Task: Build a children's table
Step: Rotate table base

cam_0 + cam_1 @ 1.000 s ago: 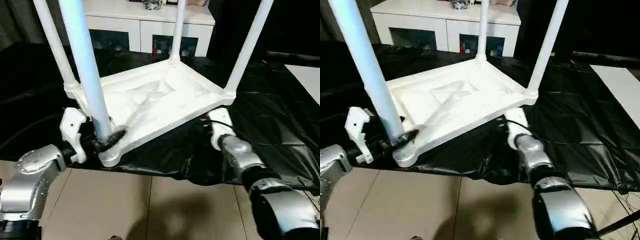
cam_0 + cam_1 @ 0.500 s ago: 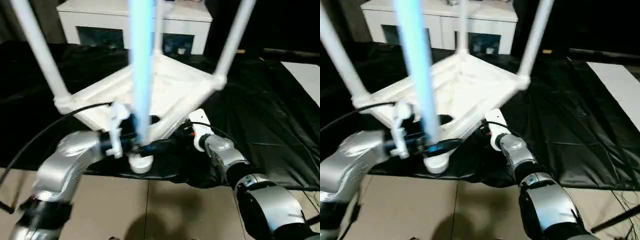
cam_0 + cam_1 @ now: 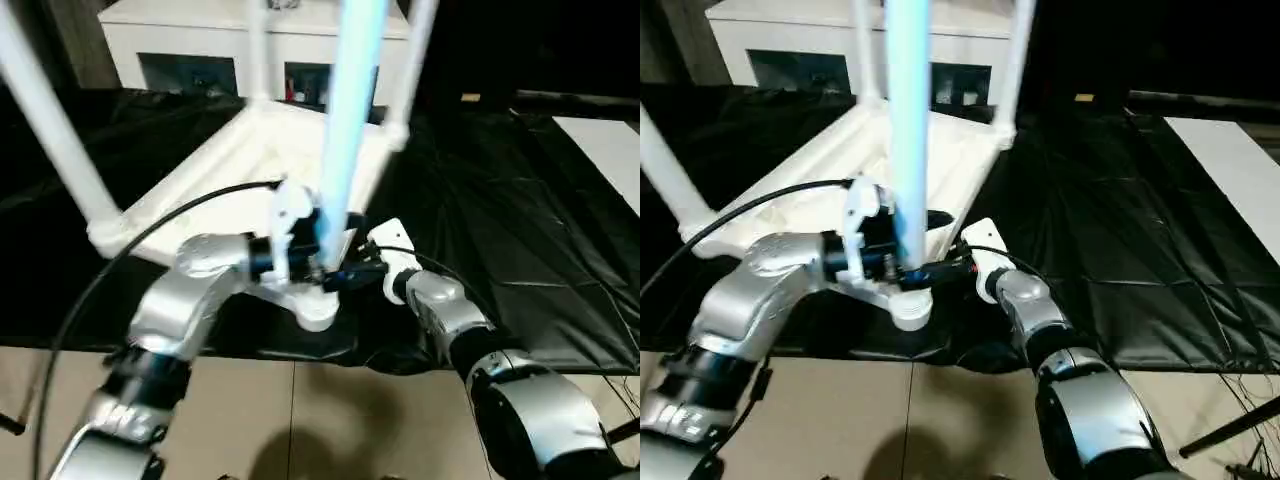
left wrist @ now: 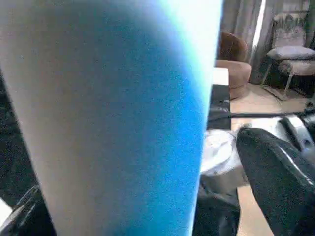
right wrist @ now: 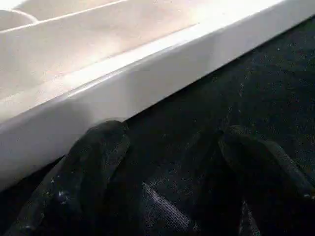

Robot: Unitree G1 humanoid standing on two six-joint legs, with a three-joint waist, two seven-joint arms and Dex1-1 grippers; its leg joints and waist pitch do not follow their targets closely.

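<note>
Left eye view, entry one: children's table [image 3: 225, 190], white top lying underside-up on the black-covered work table [image 3: 520, 230], ribs showing, all four legs pointing at the ceiling.

Item: near leg [image 3: 345, 120], standing in the near corner socket [image 3: 315, 312], which sits right at the work table's front edge above the tiled floor. Three further legs: one at the left corner [image 3: 55, 140], two at the far corners [image 3: 258, 50] [image 3: 415, 60], each standing in its socket.

Item: left gripper [image 3: 335, 268], set around the foot of the near leg just above the socket. Claw apart. In the left wrist view a strip of background shows between the leg and one finger [image 4: 280, 182], so nothing is clamped.

Item: right gripper [image 3: 352, 274], just beside the same corner, low against the top's rim. Claw apart and empty, with one finger [image 5: 93, 162] touching the white rim and the other on the black cover.

Item: white cabinet [image 3: 190, 35], behind, unused.

Handling note, judged: the step appears to be turning the whole table, its legs already fitted. Close squarely on the tube low down, keep it plumb, and guide it round with the table. The right gripper should guide the rim, for a sideways shove could slide the corner off the edge.
</note>
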